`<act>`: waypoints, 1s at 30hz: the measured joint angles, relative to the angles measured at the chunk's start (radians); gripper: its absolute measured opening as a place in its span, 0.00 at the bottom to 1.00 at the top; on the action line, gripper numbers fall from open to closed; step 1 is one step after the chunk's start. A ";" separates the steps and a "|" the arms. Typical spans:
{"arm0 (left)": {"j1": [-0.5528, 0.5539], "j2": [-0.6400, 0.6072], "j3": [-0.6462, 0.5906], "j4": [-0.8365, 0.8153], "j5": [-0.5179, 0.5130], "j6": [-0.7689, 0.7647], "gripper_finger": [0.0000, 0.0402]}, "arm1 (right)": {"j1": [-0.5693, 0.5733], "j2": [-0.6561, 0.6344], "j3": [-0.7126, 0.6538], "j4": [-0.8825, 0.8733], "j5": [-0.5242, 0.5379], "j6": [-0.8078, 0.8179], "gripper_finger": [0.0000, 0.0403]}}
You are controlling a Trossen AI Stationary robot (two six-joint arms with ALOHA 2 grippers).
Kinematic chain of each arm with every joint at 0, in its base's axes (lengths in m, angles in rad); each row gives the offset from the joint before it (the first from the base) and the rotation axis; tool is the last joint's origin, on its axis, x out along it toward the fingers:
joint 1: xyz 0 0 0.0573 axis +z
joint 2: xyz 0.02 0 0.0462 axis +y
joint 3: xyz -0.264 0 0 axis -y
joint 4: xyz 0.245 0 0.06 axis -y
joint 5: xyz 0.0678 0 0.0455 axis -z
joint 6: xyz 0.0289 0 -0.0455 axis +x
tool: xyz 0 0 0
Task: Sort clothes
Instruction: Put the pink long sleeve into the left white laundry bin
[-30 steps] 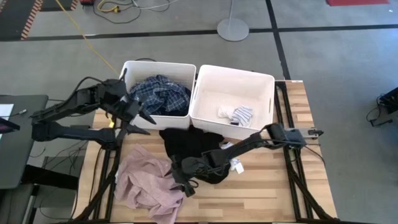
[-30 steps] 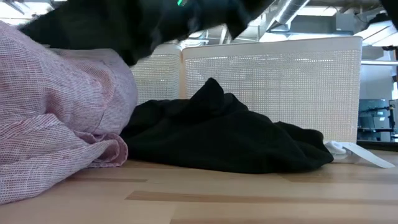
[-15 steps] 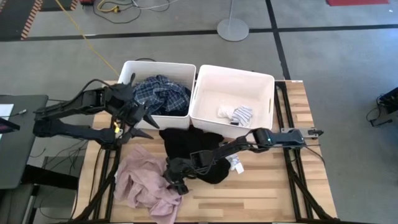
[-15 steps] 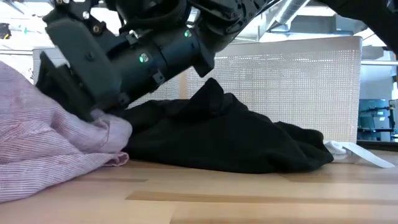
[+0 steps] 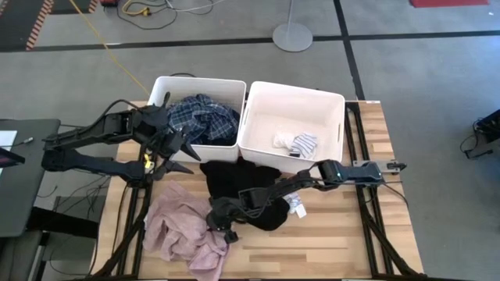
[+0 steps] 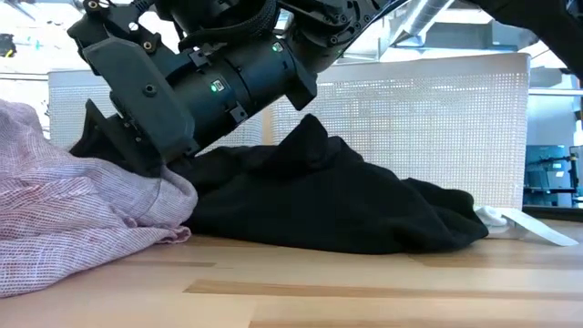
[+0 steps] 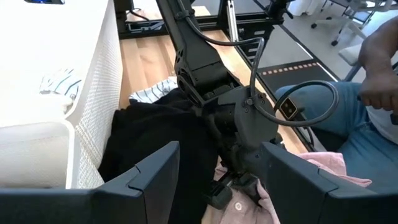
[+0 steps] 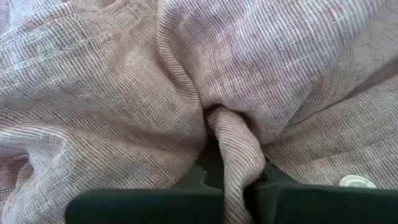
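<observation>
Grey floor with dark tape lines surrounds the wooden surface (image 5: 344, 242), and two white bins stand side by side at its far edge. In the left bin (image 5: 162, 87) lies the blue-white plaid shirt (image 5: 201, 117); in the right bin (image 5: 336, 105) lie the small white and striped socks (image 5: 298, 144). In front of the bins, near the middle of the surface, spreads the black garment (image 5: 234, 181), a white label (image 6: 528, 224) showing beside its edge in the low view. Beside it, toward the near left corner, lies the crumpled dusty-pink garment (image 5: 178, 232), touching the black one.

The right gripper (image 5: 221, 229) reaches low across the black garment to the pink cloth's edge. In the right wrist view its fingers (image 8: 155, 202) are clamped on a raised fold of the dusty-pink garment, the fold standing up between them. The low view shows that gripper's dark body pressed against the pink fabric just above the surface.

The left gripper (image 5: 176, 148) hangs at the front of the left bin, its fingers (image 7: 149, 177) spread apart and holding nothing. Beyond the surface, the left wrist view catches a person's hand (image 7: 380, 93) and a leg in jeans (image 7: 339, 121).
</observation>
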 joint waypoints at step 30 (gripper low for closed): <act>0.000 0.000 0.000 -0.016 -0.010 0.018 0.53 | 0.190 -0.527 -0.006 -0.399 0.522 -0.236 0.01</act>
